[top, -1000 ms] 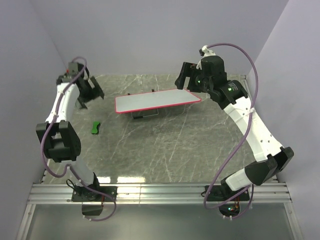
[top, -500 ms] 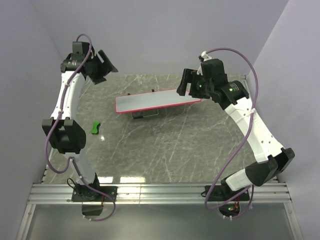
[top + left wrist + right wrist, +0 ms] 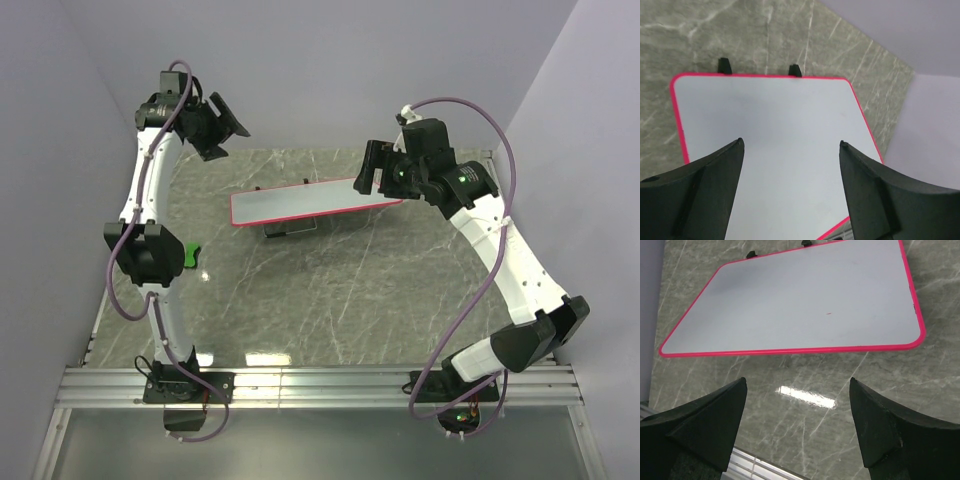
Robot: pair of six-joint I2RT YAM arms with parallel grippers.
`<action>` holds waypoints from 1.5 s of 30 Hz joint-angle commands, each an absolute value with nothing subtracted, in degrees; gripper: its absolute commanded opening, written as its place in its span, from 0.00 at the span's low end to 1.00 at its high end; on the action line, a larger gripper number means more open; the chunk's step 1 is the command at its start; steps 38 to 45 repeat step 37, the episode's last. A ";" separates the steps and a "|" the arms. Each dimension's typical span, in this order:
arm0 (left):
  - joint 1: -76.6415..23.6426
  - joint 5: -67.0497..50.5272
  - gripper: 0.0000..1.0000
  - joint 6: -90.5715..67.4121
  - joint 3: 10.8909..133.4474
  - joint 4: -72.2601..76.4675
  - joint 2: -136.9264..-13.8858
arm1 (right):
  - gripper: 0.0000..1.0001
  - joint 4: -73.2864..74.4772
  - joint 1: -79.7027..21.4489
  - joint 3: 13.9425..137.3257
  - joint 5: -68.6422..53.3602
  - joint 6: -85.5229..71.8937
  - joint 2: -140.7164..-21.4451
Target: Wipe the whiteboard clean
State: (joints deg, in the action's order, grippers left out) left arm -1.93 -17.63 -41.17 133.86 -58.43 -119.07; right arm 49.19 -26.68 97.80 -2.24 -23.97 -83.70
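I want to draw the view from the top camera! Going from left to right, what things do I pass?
Green eraser → whiteboard → right arm's black elbow.

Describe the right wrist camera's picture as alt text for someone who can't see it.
A white board with a pink-red rim sits on a grey marbled table, its face almost clean apart from one tiny red speck. The right gripper is open and empty, its two dark halves filling the bottom corners.
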 commanded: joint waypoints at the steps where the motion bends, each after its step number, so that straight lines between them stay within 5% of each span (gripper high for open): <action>1: -3.34 -20.12 0.81 -40.78 137.63 -60.29 -119.00 | 0.89 48.78 -26.01 97.03 -2.64 -22.68 -81.91; 19: -3.96 -34.28 0.89 -43.77 135.79 -57.57 -116.19 | 0.89 47.72 -25.31 93.87 -2.81 -22.32 -80.07; 45: -5.01 -20.66 0.95 -37.26 135.80 -61.88 -113.38 | 0.90 47.46 -25.31 91.58 -1.93 -22.15 -77.52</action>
